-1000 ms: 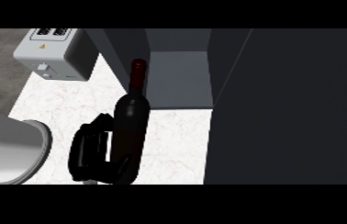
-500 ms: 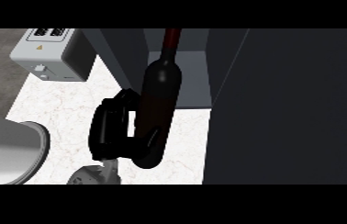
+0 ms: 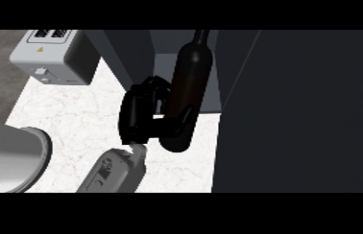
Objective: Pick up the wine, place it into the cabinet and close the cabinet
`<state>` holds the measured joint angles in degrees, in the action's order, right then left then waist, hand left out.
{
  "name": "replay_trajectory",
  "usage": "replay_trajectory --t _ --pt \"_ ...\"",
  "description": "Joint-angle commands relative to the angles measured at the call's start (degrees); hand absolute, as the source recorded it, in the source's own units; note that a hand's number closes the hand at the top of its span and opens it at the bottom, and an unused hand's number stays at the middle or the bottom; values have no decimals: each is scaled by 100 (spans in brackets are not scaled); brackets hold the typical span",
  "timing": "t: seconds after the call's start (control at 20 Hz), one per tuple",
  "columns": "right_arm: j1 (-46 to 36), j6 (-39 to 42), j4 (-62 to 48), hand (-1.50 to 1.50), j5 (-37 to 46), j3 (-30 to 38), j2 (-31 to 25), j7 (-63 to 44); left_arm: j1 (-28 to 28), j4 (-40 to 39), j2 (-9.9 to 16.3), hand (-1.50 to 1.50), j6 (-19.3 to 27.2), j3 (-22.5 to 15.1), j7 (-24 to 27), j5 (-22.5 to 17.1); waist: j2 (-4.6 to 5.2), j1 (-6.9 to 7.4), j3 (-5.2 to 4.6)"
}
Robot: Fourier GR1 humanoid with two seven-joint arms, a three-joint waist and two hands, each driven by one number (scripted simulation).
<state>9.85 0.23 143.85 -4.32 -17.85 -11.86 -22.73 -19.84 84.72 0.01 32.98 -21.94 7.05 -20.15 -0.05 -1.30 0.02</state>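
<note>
A dark wine bottle [image 3: 190,79] is held off the white marble counter [image 3: 71,113], its neck pointing up into the open cabinet's [image 3: 162,67] mouth at the top middle. My left hand [image 3: 142,115] sits on the bottle's left side, with fingers and thumb curled round its lower body. Its grey forearm [image 3: 113,170] comes in from the lower edge. The bottle's base hangs just in front of the cabinet's floor edge. My right hand does not show.
The cabinet's dark open door [image 3: 297,108] fills the whole right side, close to the bottle. A grey boxy appliance [image 3: 53,55] stands at the top left. A grey round dish [image 3: 18,163] shows at the left edge.
The left hand has lifted the bottle and carried it up and to the right, from the counter towards the cabinet opening. The forearm now shows below.
</note>
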Motion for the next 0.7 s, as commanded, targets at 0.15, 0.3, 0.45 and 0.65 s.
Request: replay_trajectory --t 0.15,0.3,0.45,0.65 --pt "234 47 1270 -150 -592 72 -89 -699 -526 -1288 0 150 283 -116 722 -356 15 -65 -8" --pt "43 190 976 -150 -970 517 -102 -457 -717 -1681 -1 150 443 -282 820 -550 28 -59 -3" --pt "282 231 1043 -150 -736 112 17 -355 -927 -2044 -1 150 611 -440 1028 -1005 24 -107 -6" --pt "627 288 1145 -150 -752 141 60 -343 -1055 -2455 -1 150 374 -348 1228 -1266 10 -78 -4"
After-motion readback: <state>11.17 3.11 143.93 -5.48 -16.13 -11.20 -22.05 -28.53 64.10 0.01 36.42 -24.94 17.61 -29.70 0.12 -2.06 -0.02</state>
